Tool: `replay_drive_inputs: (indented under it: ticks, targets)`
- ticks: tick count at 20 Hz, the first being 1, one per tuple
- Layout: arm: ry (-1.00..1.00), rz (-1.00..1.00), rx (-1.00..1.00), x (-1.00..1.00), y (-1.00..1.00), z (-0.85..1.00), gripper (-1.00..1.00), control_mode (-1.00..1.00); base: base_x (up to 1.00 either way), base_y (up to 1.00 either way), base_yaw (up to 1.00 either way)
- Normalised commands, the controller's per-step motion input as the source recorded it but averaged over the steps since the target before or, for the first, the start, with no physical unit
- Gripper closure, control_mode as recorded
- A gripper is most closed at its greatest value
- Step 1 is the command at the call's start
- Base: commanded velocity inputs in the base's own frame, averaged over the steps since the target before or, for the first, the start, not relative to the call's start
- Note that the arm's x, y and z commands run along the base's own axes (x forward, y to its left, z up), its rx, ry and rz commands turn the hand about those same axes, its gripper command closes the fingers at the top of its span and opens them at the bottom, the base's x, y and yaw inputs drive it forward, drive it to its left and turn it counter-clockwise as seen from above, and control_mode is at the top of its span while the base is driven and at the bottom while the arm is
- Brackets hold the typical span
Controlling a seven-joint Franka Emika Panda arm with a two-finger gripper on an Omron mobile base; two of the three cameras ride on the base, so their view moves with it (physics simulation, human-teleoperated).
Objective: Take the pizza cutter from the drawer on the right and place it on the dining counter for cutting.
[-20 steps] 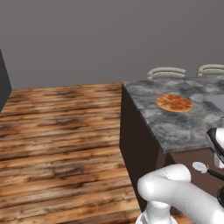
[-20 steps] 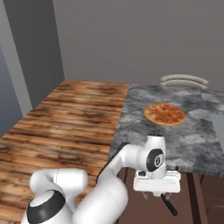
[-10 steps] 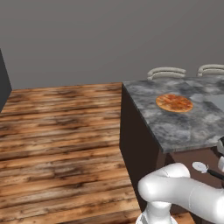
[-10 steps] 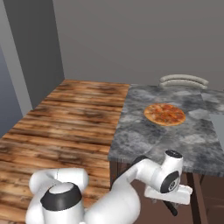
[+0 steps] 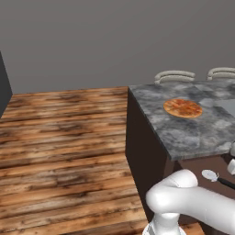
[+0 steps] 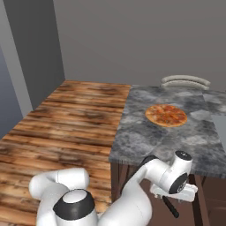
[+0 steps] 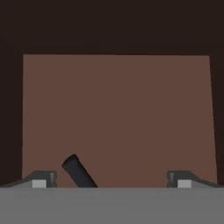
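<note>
The pizza cutter (image 5: pixel 212 176) lies in the open drawer (image 5: pixel 196 165) under the counter's near edge, its silvery wheel to the left and its black handle running right. In the hand view the handle's end (image 7: pixel 78 171) rests on the drawer's brown floor (image 7: pixel 118 113). My gripper (image 7: pixel 111 180) hangs open just above it, with the handle between the fingertips (image 7: pixel 42 178) and nearer the left one. From the right base view the hand (image 6: pixel 175 189) sits low in front of the dining counter (image 6: pixel 137 137), the handle (image 6: pixel 170 207) poking out below it.
A round orange pizza (image 5: pixel 182 108) lies on the grey marbled slab. Two chair backs (image 5: pixel 174 75) stand behind the counter's far edge. Wooden floor (image 5: pixel 59 137) stretches to the left, with a grey wall behind and a dark cabinet edge (image 5: pixel 3 87) at far left.
The hand has sunk lower and moved right, down into the open drawer over the cutter. Its jaws have stayed wide. Pizza and cutter have not moved.
</note>
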Motion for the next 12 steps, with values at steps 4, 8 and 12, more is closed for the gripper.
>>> replay_drive_inputs:
  ticks: [4,8,12]
  targets:
    - [0.0,0.09,0.02,0.36,-0.22,-0.32,-1.0,-1.0,0.0,0.0,0.0]
    - [0.0,0.06,0.0,0.33,-0.17,-0.43,-1.0,-1.0,0.0,0.0,0.0]
    - [0.0,0.03,0.0,0.27,-0.07,-0.54,-1.0,-1.0,0.0,0.0,0.0]
